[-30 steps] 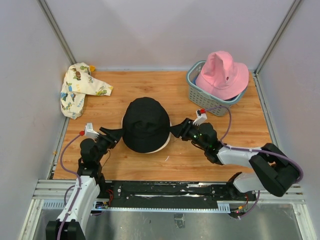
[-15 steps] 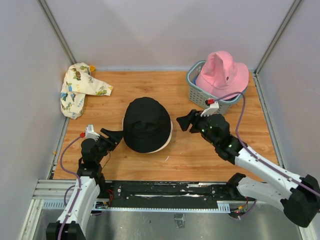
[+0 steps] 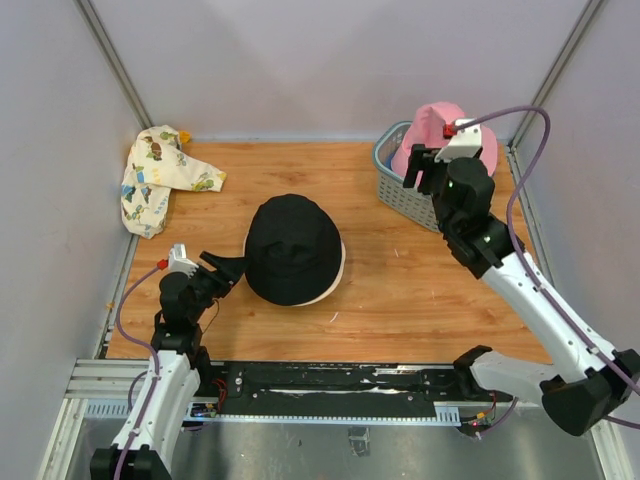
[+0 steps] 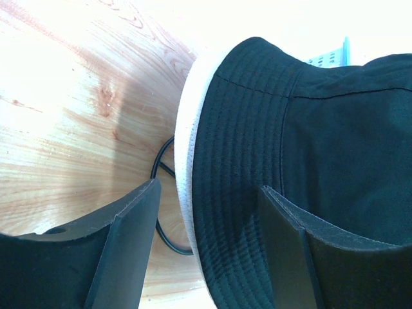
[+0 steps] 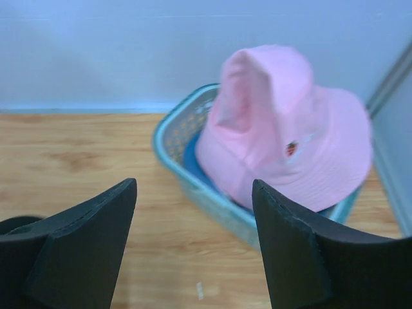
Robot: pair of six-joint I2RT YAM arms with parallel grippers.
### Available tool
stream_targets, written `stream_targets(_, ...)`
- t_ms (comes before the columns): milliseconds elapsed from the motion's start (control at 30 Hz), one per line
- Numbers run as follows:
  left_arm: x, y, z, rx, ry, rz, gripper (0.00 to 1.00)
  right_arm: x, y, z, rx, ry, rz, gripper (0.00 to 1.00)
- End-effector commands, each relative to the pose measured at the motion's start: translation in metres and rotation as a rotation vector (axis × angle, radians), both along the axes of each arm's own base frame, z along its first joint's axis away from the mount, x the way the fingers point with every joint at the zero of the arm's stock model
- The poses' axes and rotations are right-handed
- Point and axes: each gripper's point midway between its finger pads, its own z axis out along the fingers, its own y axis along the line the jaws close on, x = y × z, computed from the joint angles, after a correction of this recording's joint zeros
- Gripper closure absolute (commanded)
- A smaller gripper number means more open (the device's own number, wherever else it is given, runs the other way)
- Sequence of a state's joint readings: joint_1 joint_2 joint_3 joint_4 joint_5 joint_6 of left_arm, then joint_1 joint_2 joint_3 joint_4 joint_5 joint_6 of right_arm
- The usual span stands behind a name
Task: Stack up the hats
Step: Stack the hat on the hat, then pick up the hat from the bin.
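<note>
Wooden table (image 3: 400, 300) holds everything. On the basket (image 5: 187, 138) the pink hat (image 5: 290, 135) lies heaped, and your right gripper (image 5: 193, 193) hovers just in front of the basket, jaws wide and empty. Well left of the basket, the black hat (image 3: 292, 248) covers a cream hat (image 4: 183, 161); the left gripper (image 4: 209, 187) has its jaws apart around their brims, not pinching. If you descend too low, a finger may hook the basket rim and lift it with the pink hat

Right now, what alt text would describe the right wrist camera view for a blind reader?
A pink bucket hat sits atop a teal slatted basket on a wooden table, against a pale wall. The right gripper, black, stands open in the foreground.
</note>
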State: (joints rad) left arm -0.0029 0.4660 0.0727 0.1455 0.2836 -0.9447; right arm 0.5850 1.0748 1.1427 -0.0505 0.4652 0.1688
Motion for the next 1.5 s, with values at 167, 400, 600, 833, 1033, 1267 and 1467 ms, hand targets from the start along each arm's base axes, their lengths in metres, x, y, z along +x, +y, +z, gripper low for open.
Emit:
stream_targets(167,0.005,-0.002,0.019,0.023,-0.049,-0.018,0.33,0.076,-0.070,0.013,-0.251,0.020,-0.248,0.27)
stream_targets(400,0.006,-0.003,0.019,0.017,-0.052,-0.023,0.33,0.126,-0.087,0.001,-0.316,0.072,-0.292,0.27)
stream_targets(600,0.008,-0.004,0.017,0.013,-0.049,-0.027,0.33,0.155,-0.097,-0.020,-0.348,0.121,-0.307,0.28)
stream_targets(833,0.011,-0.004,0.012,0.010,-0.041,-0.024,0.33,0.176,-0.102,-0.038,-0.373,0.159,-0.318,0.37)
stream_targets(1033,0.013,-0.004,0.010,0.009,-0.035,-0.027,0.33,0.185,-0.104,-0.045,-0.390,0.180,-0.316,0.76)
stream_targets(1267,0.015,-0.005,0.009,0.008,-0.035,-0.033,0.33,0.176,-0.101,-0.017,-0.354,0.107,-0.314,0.98)
stream_targets(1467,0.015,-0.006,0.011,0.005,-0.040,-0.034,0.33,0.154,-0.090,0.042,-0.312,-0.018,-0.292,1.00)
